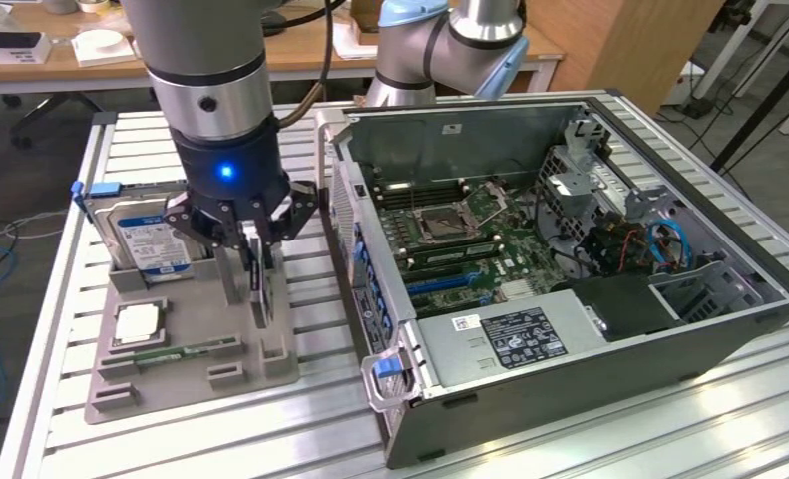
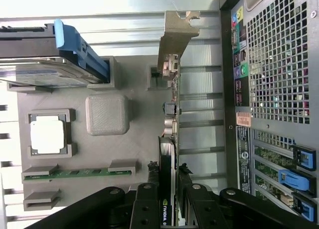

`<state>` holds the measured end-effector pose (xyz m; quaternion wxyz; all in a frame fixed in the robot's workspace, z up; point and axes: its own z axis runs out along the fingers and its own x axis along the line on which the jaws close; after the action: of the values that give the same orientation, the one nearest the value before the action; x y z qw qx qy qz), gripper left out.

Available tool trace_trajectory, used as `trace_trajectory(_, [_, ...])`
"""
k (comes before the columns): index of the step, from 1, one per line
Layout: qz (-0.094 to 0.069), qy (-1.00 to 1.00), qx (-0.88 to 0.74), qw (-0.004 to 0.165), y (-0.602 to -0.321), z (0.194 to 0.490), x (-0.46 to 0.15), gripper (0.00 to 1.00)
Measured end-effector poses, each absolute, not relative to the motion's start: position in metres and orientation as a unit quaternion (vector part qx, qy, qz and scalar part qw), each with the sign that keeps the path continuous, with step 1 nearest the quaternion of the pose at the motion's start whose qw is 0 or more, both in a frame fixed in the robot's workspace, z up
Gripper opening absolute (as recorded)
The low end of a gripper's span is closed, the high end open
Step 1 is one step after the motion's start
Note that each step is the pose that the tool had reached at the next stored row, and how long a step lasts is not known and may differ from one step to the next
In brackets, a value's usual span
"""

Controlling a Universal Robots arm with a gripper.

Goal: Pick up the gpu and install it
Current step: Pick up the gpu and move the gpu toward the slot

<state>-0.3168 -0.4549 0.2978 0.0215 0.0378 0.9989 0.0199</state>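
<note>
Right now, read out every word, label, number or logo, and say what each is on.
No text reads clearly.
Label on the hard drive: print blurred.
Label on the power supply: too small.
Sticker on the computer case: blurred.
Logo on the graphics card: green, letters illegible.

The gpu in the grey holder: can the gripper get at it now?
Yes, it seems: the gripper is over the gpu with its fingers closed on the card's top edge; the hard drive and the computer case stand clear at the sides.
</note>
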Motion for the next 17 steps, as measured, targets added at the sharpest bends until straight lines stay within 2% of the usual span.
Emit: trace_trajectory(17, [0.020, 0.999, 0.038, 0.021, -0.4549, 0.3067, -0.3168, 0.26])
